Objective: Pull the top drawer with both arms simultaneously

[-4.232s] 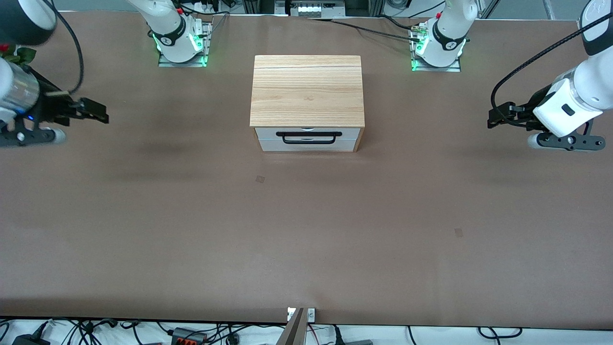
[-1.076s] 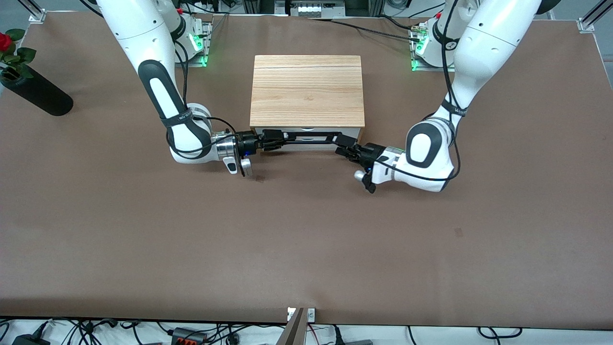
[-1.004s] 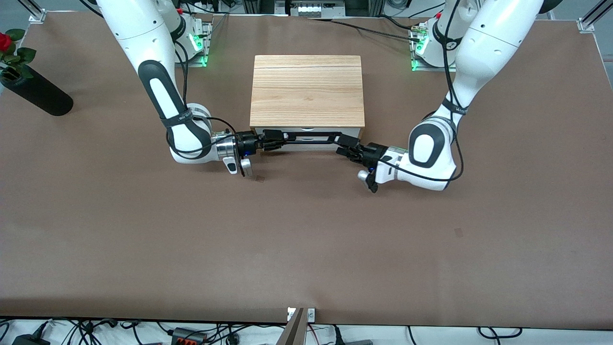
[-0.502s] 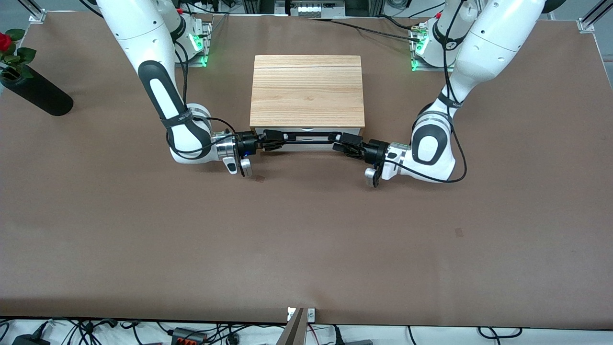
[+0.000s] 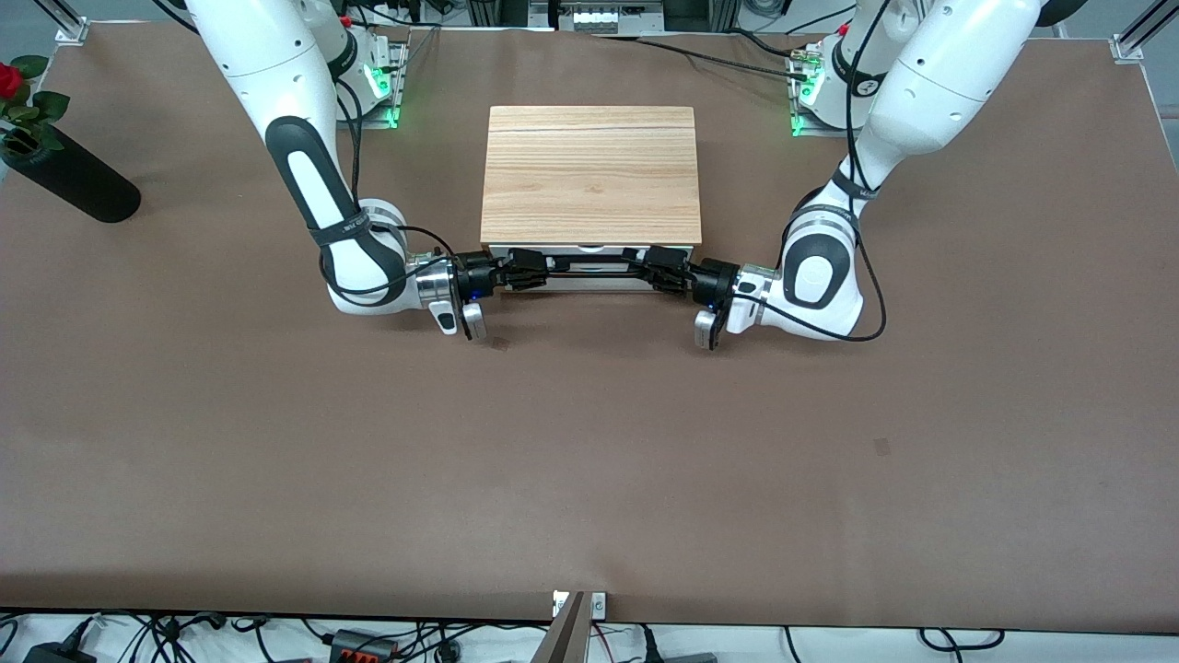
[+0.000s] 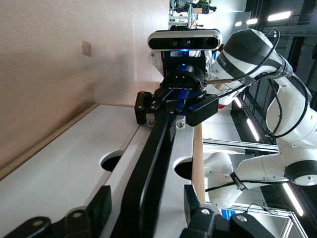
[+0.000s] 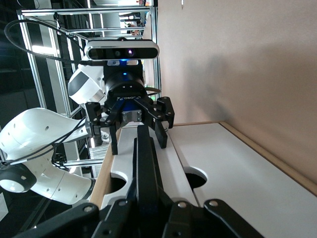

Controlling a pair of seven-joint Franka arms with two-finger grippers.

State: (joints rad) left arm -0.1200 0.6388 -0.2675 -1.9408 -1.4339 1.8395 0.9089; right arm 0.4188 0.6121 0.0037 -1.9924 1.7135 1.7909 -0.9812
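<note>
1. My right pincer (image 5: pixel 545 265) sits at the end of the top drawer's (image 5: pixel 589 276) black bar handle (image 5: pixel 594 268) toward my right arm's end of the table (image 5: pixel 589 460), clamped tight on the bar; my right wrist view shows the fingers (image 7: pixel 148 196) pinched together around it.
2. The top drawer is closed, its white front flush with the light wood cabinet (image 5: pixel 589 175) in the middle of the table, facing the front camera. Wide bare table lies in front of it, open room for the drawer to slide out.
3. My left pincer (image 5: pixel 645 267) is at the handle's other end, fingers (image 6: pixel 101 208) straddling the bar with a gap on each side, only partly narrowed, not gripping.
4. A black vase (image 5: pixel 69 180) with a red rose (image 5: pixel 9 78) lies at the table edge toward my right arm's end, well apart from everything.
5. Compared with a second ago, my left pincer has stayed at the handle end and begun narrowing; my right pincer has stayed put and finished clamping. The drawer has not moved.
</note>
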